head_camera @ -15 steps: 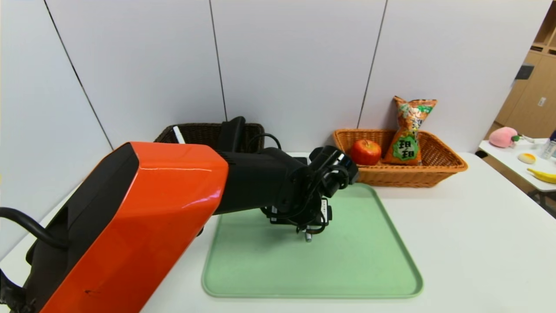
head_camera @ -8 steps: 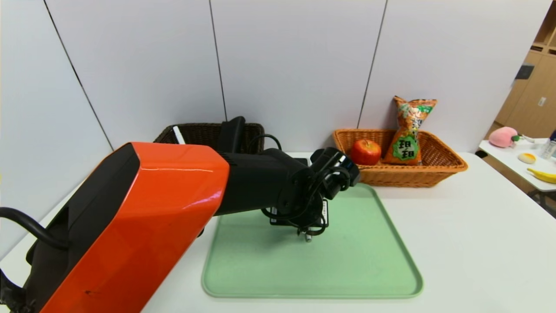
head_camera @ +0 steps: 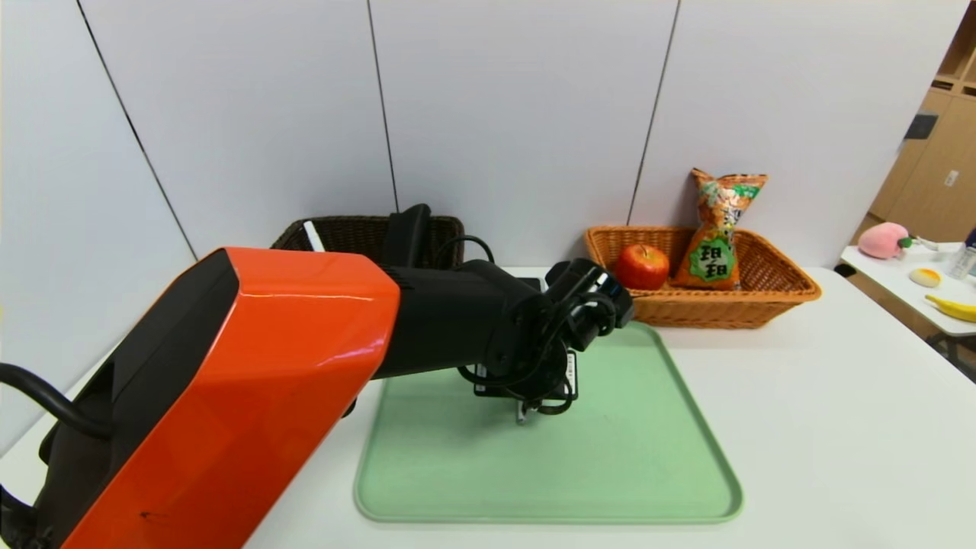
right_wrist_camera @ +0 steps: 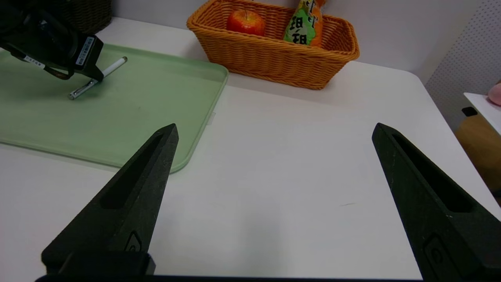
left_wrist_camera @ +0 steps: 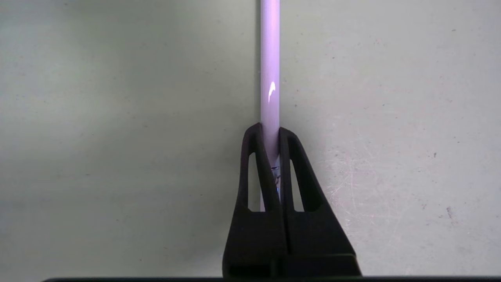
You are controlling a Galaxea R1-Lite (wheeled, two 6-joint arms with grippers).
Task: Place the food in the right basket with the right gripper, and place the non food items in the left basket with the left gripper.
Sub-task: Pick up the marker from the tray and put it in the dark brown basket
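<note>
The left gripper (left_wrist_camera: 270,131) is down over the middle of the green tray (head_camera: 648,488), its two black fingers (left_wrist_camera: 250,164) pressed together on a slim white pen (left_wrist_camera: 270,58). In the left wrist view the pen runs straight out between the fingertips and on past them, lying along the tray's surface. From the right wrist view the pen (right_wrist_camera: 113,66) sticks out on both sides of the left gripper (right_wrist_camera: 92,76): a white end with a dark tip on the far-right side, a silvery end resting on the tray on the near-left side. In the head view only that small silvery end (head_camera: 521,415) shows below the wrist; the rest is hidden by the arm.

The right gripper (right_wrist_camera: 274,137) hangs above the bare white table (head_camera: 839,427), to the right of the tray and well apart from it, its fingers spread wide with nothing between them.

At the far right of the table stands the orange wicker basket (head_camera: 793,290). Inside it a red apple (head_camera: 642,267) sits at the left end, and a snack bag (head_camera: 717,229) printed in orange and green stands upright just beside it, its top rising above the rim against the wall. At the far left stands a dark brown wicker basket (head_camera: 450,229), partly covered by the left arm; a white flat thing (head_camera: 313,235) leans at its left rim, and what else it holds cannot be told.

Off to the right, a separate small table (head_camera: 900,293) carries a pink plush peach (head_camera: 883,240), a banana (head_camera: 953,307) and a small round yellow item (head_camera: 924,277).
</note>
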